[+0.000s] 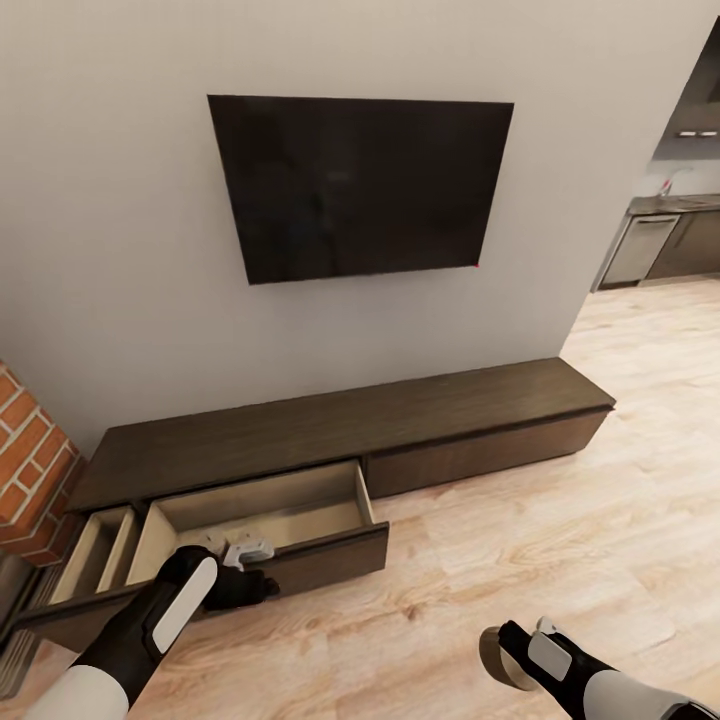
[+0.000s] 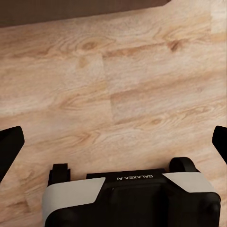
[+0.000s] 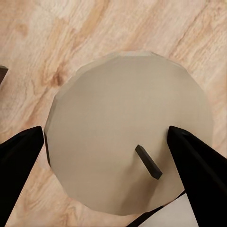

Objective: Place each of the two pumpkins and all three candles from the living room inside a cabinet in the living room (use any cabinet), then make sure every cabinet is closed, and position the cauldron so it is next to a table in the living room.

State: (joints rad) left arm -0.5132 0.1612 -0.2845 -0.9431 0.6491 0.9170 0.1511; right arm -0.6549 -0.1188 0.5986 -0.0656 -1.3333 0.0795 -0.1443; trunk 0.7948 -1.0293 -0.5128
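Note:
The long dark-brown cabinet [image 1: 400, 415] runs along the wall under the TV. Its left-middle drawer [image 1: 270, 515] is pulled out, and a narrower drawer [image 1: 95, 555] at the far left is also out. My left gripper [image 1: 262, 585] [image 2: 113, 142] hovers at the front edge of the middle drawer, fingers spread wide over bare floor. Low at the right, my right gripper [image 1: 500, 650] [image 3: 113, 151] is shut on a pale beige candle [image 1: 490, 655] [image 3: 123, 118] with a short dark wick. The pumpkins, the cauldron and the table are out of view.
A black TV [image 1: 360, 185] hangs on the grey wall. A red brick corner [image 1: 30, 460] stands left of the cabinet. Wooden floor [image 1: 560, 540] spreads to the right, toward a kitchen [image 1: 660, 240] in the back.

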